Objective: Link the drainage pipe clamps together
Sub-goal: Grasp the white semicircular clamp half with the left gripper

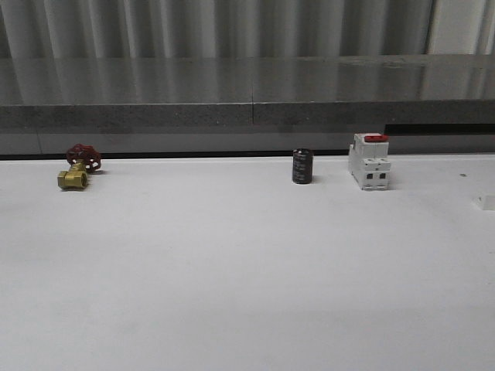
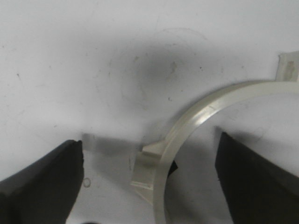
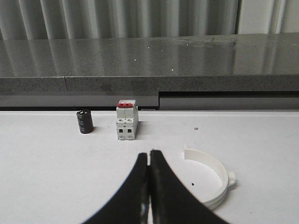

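- Nearest the left wrist camera, the left end effector (image 2: 148, 179) is standing open, its two dark fingers (image 2: 39, 184) spread wide apart above the white bench (image 2: 70, 56).
- One drainage pipe clamp (image 2: 196, 121), a pale half-ring, is lying flat on the bench between those fingers; its arc is curving from a square end tab (image 2: 288, 67) down past a side lug (image 2: 148, 168). Neither finger is touching it.
- A soft shadow (image 2: 149, 65) is falling on the bench just beyond the half-ring.
- Closest to the right wrist camera, the right end effector (image 3: 149, 158) is sitting closed, its black fingers (image 3: 133, 186) pressed tip to tip with nothing between them.
- A second drainage pipe clamp (image 3: 212, 179) is lying flat on the bench just beside those closed fingers, open side facing them, with a small lug (image 3: 231, 177) sticking out of its outer edge. The fingers are not touching it.
- Across the far part of the bench (image 1: 232, 270) in the front view, a small white piece (image 1: 486, 202) is showing at the right edge; what it is cannot be told.
- A black cylinder (image 1: 302, 166) is standing upright near the far edge, with a white breaker (image 1: 369, 162) bearing a red switch standing just to its right, close but apart.
- A brass valve (image 1: 77, 170) with a red handwheel is resting well apart from them, at far left.
- A grey ledge (image 1: 247, 100) is running behind the bench, with a ribbed wall (image 1: 232, 27) above it.
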`<state>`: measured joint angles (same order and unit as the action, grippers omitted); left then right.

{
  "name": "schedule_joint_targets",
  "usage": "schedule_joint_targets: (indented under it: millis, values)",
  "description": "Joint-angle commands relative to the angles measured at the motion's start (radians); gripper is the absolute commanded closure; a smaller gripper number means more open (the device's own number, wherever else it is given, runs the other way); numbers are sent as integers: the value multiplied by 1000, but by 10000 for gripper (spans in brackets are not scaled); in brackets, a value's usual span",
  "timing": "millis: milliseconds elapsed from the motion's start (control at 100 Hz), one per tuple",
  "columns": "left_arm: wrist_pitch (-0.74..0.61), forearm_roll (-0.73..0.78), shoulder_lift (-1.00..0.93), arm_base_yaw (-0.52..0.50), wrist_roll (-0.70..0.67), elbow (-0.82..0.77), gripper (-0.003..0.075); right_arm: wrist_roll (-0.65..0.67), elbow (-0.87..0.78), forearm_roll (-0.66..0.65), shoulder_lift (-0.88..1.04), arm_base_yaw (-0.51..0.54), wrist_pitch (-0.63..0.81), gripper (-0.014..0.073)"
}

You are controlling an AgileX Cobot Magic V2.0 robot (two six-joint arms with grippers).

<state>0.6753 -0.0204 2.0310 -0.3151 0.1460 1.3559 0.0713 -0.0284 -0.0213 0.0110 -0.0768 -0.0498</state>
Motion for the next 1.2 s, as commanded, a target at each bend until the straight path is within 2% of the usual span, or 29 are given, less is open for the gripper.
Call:
schedule_joint_targets:
  millis: [0,210,280,350,630,780,990,1190]
  values:
    - [-12,-11,-52,-4,3,27,279,-3,20,0,19,3,84,660]
    - [16,-11,-52,-4,3,27,552,-3,20,0,19,3,84,660]
    - [23,-11,-52,-4,3,27,629,-3,20,0,19,3,84,660]
    - [23,-11,-52,-4,3,27,673,-3,20,0,19,3,84,660]
    - [75,-47,-104,-2,3,27,681,-3,20,0,19,3,84,660]
    - [131,-66,-179,47,-17,27,682,-3,20,0,19,3,84,660]
    - [150,-61,-269,209,-118,-13,682,-3,20,0,19,3,84,660]
    - [143,-59,-278,404,-196,-24,681,-3,20,0,19,3,84,660]
